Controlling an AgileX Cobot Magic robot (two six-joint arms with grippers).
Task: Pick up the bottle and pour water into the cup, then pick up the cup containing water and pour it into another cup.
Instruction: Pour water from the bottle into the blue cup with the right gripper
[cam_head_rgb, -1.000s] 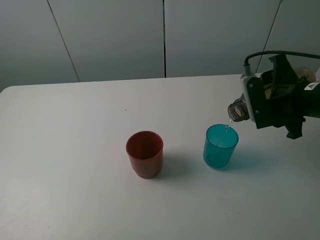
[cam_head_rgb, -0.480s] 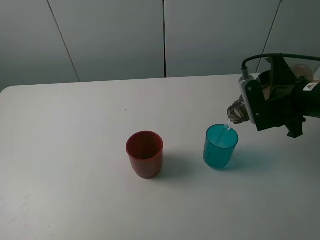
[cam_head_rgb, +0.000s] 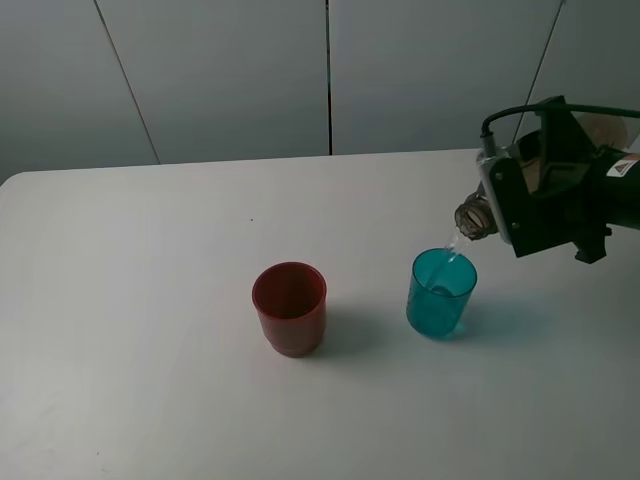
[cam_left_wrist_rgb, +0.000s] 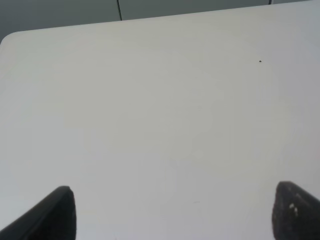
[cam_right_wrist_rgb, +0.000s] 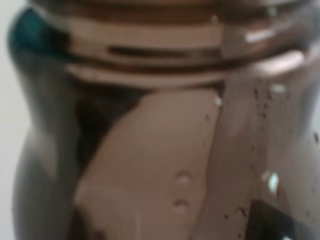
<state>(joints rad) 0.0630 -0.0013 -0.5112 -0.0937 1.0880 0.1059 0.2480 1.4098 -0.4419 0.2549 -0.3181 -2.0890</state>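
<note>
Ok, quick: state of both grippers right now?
Left gripper: open, holding nothing.
Right gripper: shut on the grey-brown bottle, tipped and pouring water into the teal cup.

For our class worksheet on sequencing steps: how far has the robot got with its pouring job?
Done: the right gripper holds the translucent grey-brown plastic bottle lifted and tilted. In hand: a thin stream of water falls into the translucent teal plastic cup. Left: lifting that cup and pouring into the translucent red plastic cup, which stands apart.
</note>
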